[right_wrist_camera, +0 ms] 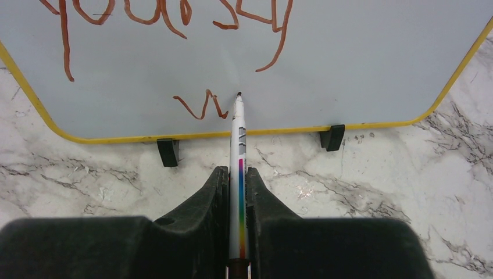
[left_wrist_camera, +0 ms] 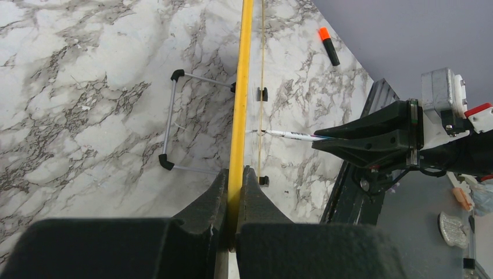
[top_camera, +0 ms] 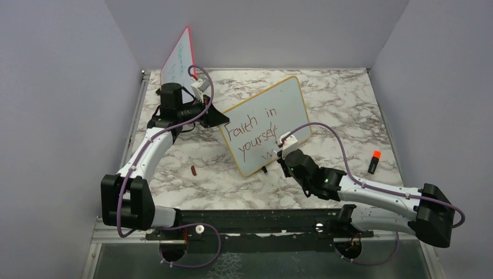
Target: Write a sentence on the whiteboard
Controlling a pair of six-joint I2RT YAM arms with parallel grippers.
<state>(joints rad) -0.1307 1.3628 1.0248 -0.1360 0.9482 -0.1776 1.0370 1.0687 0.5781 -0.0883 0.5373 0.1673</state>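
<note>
The top edge of the right wrist view cuts off the whiteboard point(right_wrist_camera: 349, 58) and most of the sentence point(right_wrist_camera: 164, 26). In the top view, a small reddish thing point(top_camera: 193, 170) lower left is too tiny to name.

Red-framed board point(top_camera: 177, 61) stands back-left on marble table point(top_camera: 349, 99) w/ faint writing. Orange-capped marker point(top_camera: 374, 161) lies near rt edge; small reddish item point(top_camera: 193, 170) lies left-centre.
</note>
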